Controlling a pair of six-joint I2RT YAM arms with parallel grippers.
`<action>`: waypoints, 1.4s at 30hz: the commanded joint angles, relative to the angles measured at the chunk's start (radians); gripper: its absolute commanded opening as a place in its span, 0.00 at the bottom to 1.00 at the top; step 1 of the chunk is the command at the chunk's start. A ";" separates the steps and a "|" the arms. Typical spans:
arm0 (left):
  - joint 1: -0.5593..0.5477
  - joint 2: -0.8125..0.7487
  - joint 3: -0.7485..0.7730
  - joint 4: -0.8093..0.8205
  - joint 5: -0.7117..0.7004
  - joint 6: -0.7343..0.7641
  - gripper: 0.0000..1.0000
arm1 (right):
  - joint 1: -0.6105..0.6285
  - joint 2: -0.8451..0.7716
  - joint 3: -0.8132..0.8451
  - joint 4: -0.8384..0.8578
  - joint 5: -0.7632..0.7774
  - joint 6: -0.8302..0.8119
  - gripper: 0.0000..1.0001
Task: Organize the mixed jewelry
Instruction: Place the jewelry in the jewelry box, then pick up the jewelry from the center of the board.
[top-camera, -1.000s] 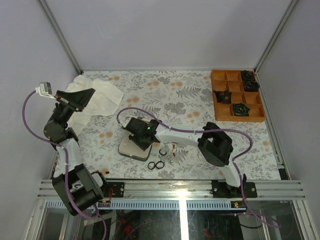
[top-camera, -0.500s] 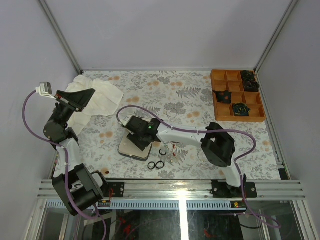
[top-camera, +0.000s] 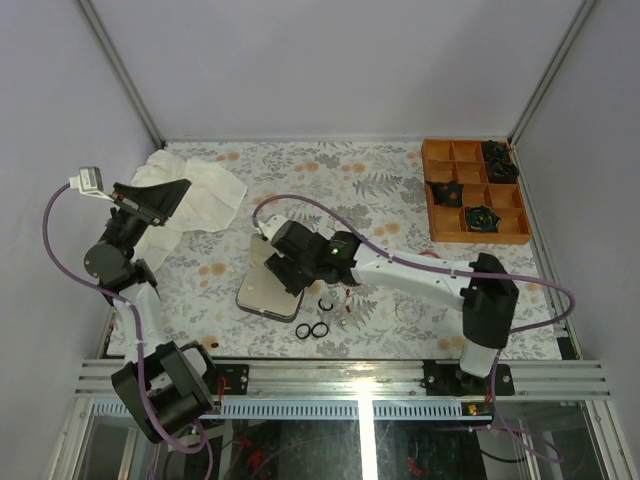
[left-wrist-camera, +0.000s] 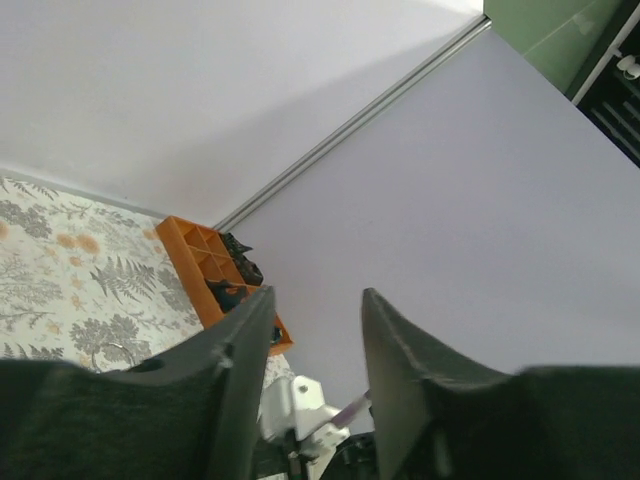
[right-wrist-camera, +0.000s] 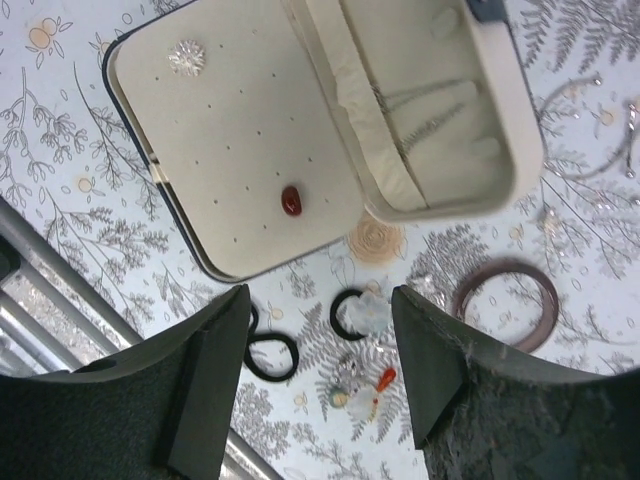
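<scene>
In the right wrist view, the navy case (right-wrist-camera: 150, 190) lies open, with a red piece (right-wrist-camera: 291, 200) and a silver stud (right-wrist-camera: 187, 57) on its cream lid panel. Thin chains (right-wrist-camera: 420, 110) lie in its tray. Loose jewelry lies on the cloth below it: black rings (right-wrist-camera: 272, 356), a reddish-brown bangle (right-wrist-camera: 505, 305), and red and green earrings (right-wrist-camera: 383, 380). My right gripper (right-wrist-camera: 320, 298) hangs open above them, holding nothing. From above, it hovers over the case (top-camera: 258, 295). My left gripper (top-camera: 172, 196) is raised at the far left, jaws (left-wrist-camera: 312, 300) apart and empty.
An orange divided tray (top-camera: 433, 195) with black rosettes stands at the back right. A crumpled white cloth (top-camera: 205, 190) lies at the back left under the left arm. Thin silver hoops (right-wrist-camera: 628, 140) lie to the right of the case. The metal rail runs along the near edge.
My right gripper has opened wider and shifted slightly right and up over the case, while its elbow swung out to the right. The left jaws have parted a little.
</scene>
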 joint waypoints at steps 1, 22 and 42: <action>0.009 -0.048 0.029 -0.127 0.018 0.087 0.45 | -0.027 -0.137 -0.079 0.014 0.027 0.048 0.66; -0.022 -0.304 0.306 -1.136 0.012 0.510 1.00 | -0.065 -0.694 -0.516 -0.054 0.003 0.306 0.99; -0.802 -0.213 0.308 -1.307 -0.612 0.755 1.00 | -0.162 -0.799 -0.647 -0.075 -0.031 0.296 0.99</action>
